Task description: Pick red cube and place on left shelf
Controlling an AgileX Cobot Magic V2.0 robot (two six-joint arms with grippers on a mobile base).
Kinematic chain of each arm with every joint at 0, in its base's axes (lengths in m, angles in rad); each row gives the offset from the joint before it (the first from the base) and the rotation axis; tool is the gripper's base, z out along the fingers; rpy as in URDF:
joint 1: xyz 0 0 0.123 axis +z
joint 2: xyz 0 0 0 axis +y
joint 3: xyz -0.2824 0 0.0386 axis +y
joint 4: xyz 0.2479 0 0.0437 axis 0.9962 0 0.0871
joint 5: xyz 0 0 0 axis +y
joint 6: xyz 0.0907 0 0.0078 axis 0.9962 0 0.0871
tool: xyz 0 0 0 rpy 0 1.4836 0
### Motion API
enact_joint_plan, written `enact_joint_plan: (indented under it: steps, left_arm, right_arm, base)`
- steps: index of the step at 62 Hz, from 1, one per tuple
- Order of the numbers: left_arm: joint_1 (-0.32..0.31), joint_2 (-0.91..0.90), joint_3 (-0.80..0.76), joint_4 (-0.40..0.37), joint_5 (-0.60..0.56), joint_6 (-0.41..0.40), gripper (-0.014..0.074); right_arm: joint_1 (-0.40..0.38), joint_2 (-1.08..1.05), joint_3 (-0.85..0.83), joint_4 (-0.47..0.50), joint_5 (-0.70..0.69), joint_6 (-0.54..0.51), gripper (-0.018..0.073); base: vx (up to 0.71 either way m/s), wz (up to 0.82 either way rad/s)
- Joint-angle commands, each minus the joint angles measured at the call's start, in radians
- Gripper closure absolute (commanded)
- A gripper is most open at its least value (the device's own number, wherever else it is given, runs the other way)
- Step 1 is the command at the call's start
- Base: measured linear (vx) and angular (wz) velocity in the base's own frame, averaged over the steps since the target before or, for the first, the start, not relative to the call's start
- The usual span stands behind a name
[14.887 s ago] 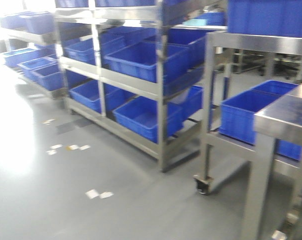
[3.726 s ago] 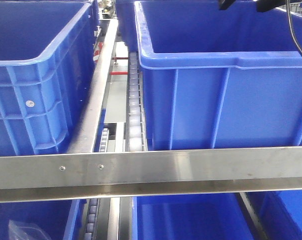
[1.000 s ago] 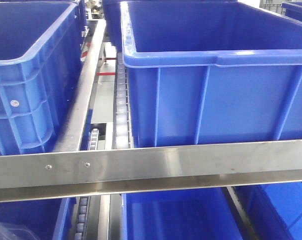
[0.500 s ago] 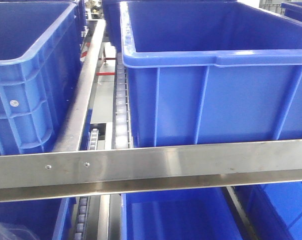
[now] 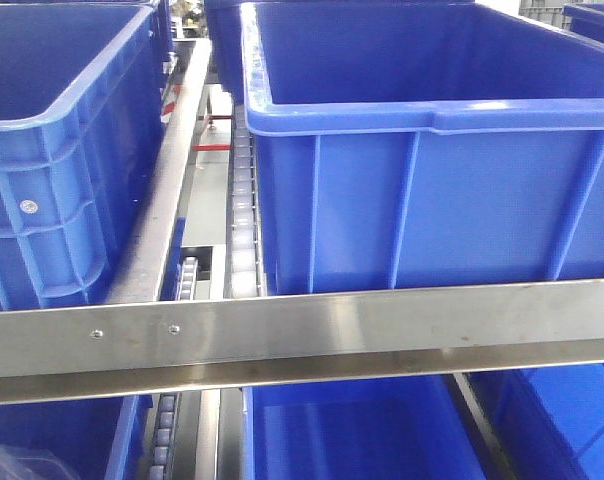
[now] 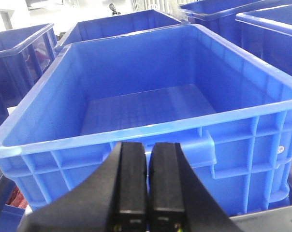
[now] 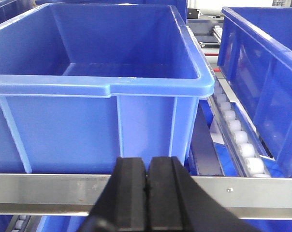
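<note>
Both black two-finger grippers, left [image 6: 146,186] and right [image 7: 147,193], are pressed fully closed on nothing, each facing a big blue plastic bin [image 6: 136,106] behind a steel shelf rail [image 5: 302,335] (red cube nowhere in view).

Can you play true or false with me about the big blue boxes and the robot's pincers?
1. The left pincer is closed with nothing in it. True.
2. The blue bin in front of the left pincer has a red cube inside. False: the part of its floor that shows is bare, and no red cube appears in any view.
3. The right pincer is wide open. False: its fingers are pressed together.
4. A row of white rollers runs beside the bin in the right wrist view. True.
5. A shiny metal rail crosses in front of the bins. True.
6. The bins are green. False: they are blue.
</note>
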Motion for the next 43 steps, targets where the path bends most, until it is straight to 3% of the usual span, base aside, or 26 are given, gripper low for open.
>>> enact_joint_plan:
  steps: [1, 43]
  left_arm:
    - [-0.007, 0.0, 0.022, -0.005, -0.09, 0.001, 0.0491]
    - [-0.007, 0.0, 0.022, -0.005, -0.09, 0.001, 0.0491]
  right_arm:
    - [-0.005, -0.019, -0.023, -0.007, -0.081, -0.003, 0.051]
    - [-0.005, -0.019, -0.023, -0.036, -0.068, -0.004, 0.051]
  base:
    - [0.0, 0.0]
    - [0.0, 0.0]
